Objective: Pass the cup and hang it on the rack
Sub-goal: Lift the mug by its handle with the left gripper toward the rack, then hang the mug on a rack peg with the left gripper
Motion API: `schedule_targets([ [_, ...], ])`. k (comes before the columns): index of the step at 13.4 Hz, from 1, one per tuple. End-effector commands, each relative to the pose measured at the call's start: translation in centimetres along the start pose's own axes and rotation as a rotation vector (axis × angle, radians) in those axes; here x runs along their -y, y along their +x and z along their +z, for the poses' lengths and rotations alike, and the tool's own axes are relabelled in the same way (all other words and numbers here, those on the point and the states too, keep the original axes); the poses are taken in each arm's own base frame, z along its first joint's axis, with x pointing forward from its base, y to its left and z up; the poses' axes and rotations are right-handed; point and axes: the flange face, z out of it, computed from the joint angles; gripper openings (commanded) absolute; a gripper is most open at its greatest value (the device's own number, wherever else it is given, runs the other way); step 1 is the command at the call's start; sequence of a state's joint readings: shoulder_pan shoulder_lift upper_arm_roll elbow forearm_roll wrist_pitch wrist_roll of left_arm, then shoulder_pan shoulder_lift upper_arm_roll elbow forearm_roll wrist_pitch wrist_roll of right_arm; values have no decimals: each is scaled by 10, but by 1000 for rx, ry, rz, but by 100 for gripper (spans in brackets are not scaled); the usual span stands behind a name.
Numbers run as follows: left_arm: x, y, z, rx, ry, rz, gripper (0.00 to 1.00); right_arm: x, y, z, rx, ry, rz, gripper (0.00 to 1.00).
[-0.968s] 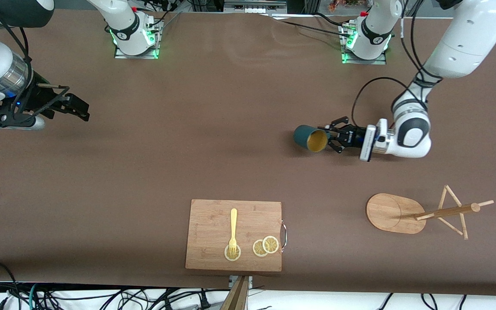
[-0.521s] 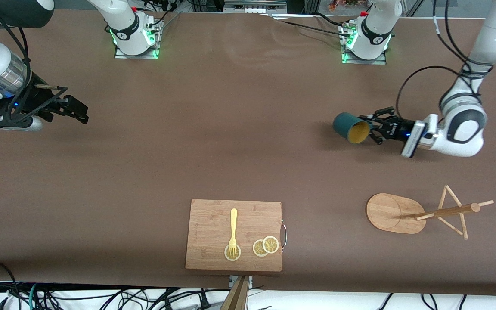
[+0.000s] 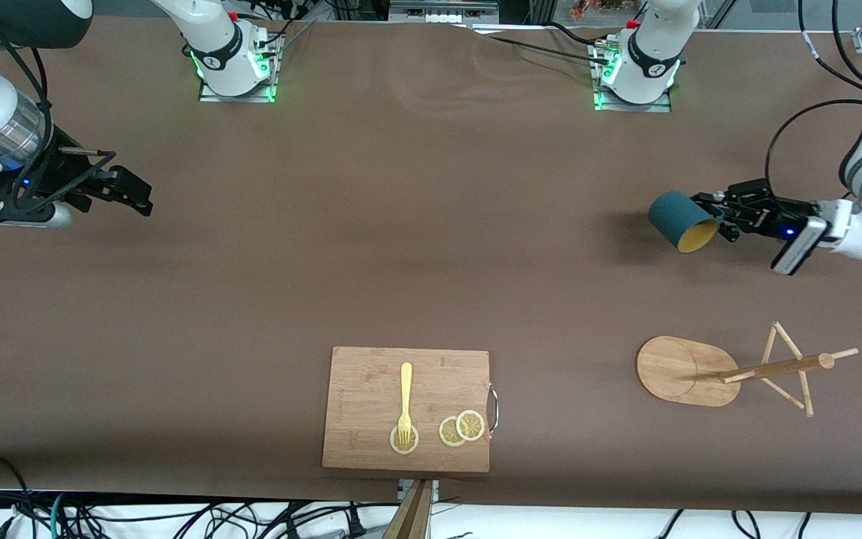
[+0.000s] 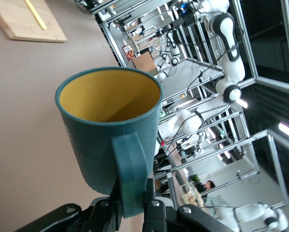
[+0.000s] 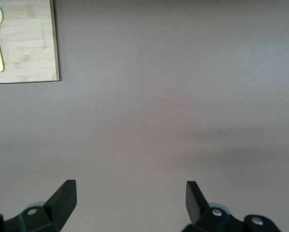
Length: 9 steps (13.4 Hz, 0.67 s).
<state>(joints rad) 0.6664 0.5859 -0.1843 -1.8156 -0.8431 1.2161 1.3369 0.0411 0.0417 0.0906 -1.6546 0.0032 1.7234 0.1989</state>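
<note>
Cup (image 3: 679, 219) hangs by its handle, clamped in left hand (image 3: 717, 208); right hand (image 3: 135, 196) waits, fingers apart.

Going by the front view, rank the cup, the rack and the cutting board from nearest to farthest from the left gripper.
1. The cup: held by its handle in the left gripper, up in the air at the left arm's end of the table.
2. The rack: standing on the table, near the front camera's edge.
3. The cutting board: mid-table, toward the right arm's end from the rack, also near the front camera's edge.
</note>
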Motion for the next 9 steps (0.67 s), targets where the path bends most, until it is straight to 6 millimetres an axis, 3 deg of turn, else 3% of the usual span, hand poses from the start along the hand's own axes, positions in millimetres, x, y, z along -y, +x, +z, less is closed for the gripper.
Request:
schedule_targets([
  [1, 7, 18, -15, 10, -20, -150, 0, -3, -2, -5, -5, -1, 6, 100],
  [4, 4, 33, -36, -49, -24, -241, 0, -3, -2, -5, -5, -1, 6, 100],
  [7, -10, 22, -65, -120, -55, -284, 0, -4, -2, -5, -5, 0, 8, 100],
  [9, -16, 19, -74, -144, -82, -325, 0, -4, -2, -5, -5, 0, 8, 100],
])
